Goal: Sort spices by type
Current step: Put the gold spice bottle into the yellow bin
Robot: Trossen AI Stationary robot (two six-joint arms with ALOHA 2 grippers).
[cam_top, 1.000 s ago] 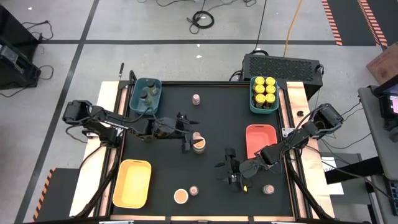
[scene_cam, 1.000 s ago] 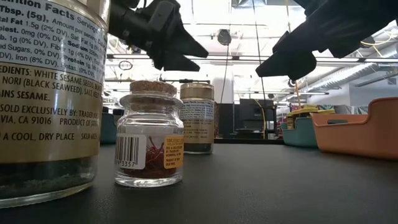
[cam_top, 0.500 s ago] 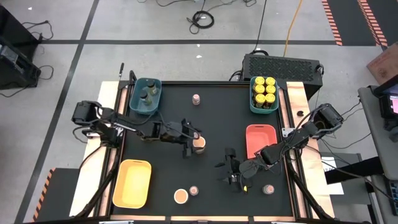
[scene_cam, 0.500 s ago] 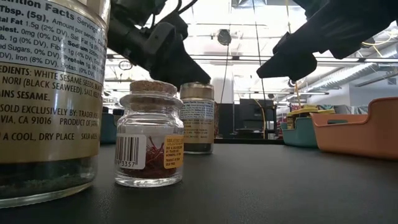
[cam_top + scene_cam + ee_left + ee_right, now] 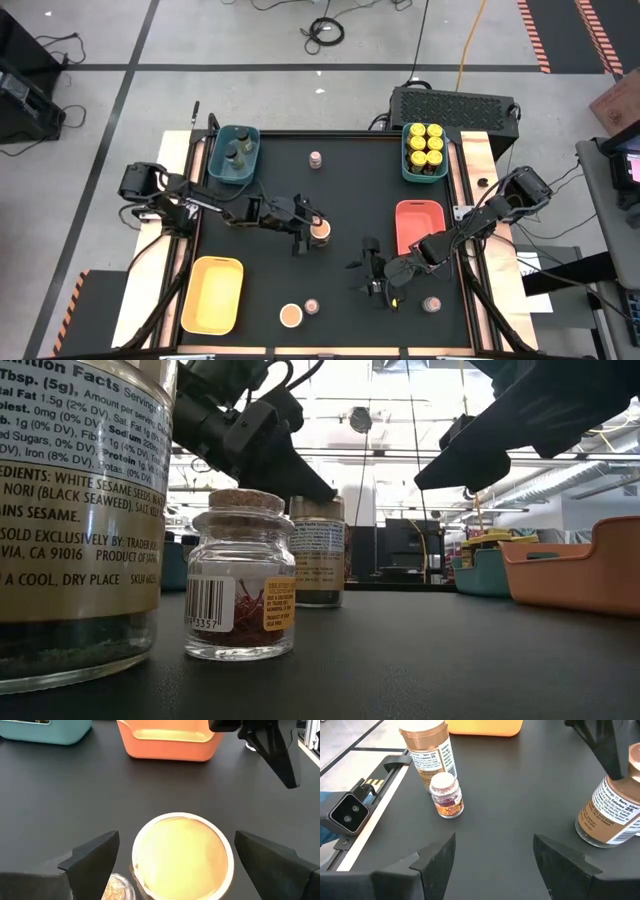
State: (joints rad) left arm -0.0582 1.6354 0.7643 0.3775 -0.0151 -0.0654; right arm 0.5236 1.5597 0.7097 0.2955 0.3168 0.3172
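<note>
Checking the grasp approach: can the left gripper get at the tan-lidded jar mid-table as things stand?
Probably yes. The left gripper is open with one finger on either side of the tan-lidded jar, but a small jar stands against it, by the left finger.

Jar (image 5: pixel 320 230) mid-table, between trays (image 5: pixel 213 293) left and (image 5: pixel 419 226) right.

Robotics lab or workshop. Grey concrete floor (image 5: pixel 90 110) marked with black tape lines (image 5: pixel 130 68) and striped hazard tape (image 5: pixel 535 35), loose cables (image 5: pixel 325 30) on the floor, a black electronics box (image 5: pixel 452 103) behind the counter (image 5: pixel 360 190). Low view shows ceiling pipes (image 5: pixel 600 480) and bright overhead lights (image 5: pixel 340 380).
</note>
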